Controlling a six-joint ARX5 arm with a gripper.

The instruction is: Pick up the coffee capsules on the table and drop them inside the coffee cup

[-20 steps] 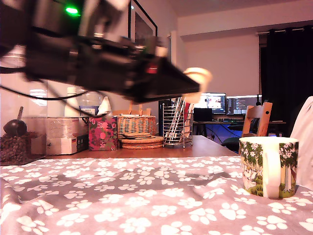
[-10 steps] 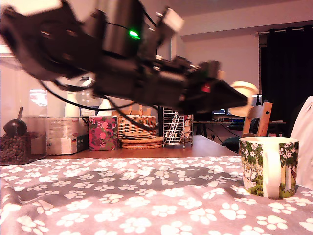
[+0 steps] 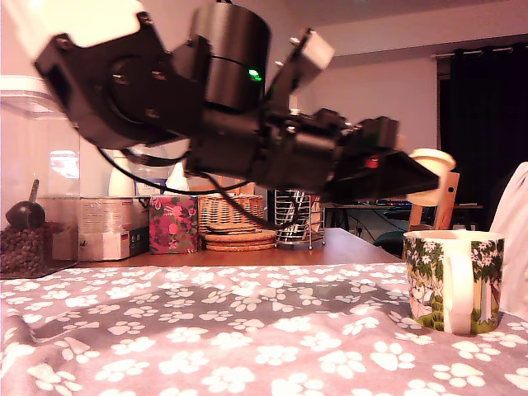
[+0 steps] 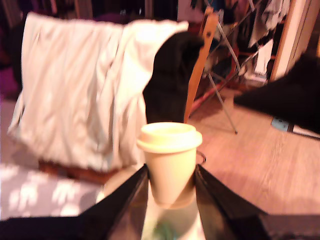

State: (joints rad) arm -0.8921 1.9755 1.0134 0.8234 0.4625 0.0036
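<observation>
- Paw-print cloth of the table (image 3: 206, 330) across the whole bottom of the exterior frame, nearest the camera.
- Coffee cup (image 3: 453, 280) at lower right of that frame, upright on the cloth, handle facing the camera.
- Arm (image 3: 206, 115) stretched from upper left toward centre right, roughly level, tip tilted slightly down, green light lit on its body.
- Gripper (image 3: 429, 175) at centre right, above the cup's rim and clear of it.
- Jaws narrowed onto a coffee capsule (image 4: 169, 162), black fingers (image 4: 220, 205) pressing its tapered sides, wide rim outward.
- Wire utensil holder (image 3: 299, 216) and wicker basket (image 3: 231, 210) behind, mid-frame.
</observation>
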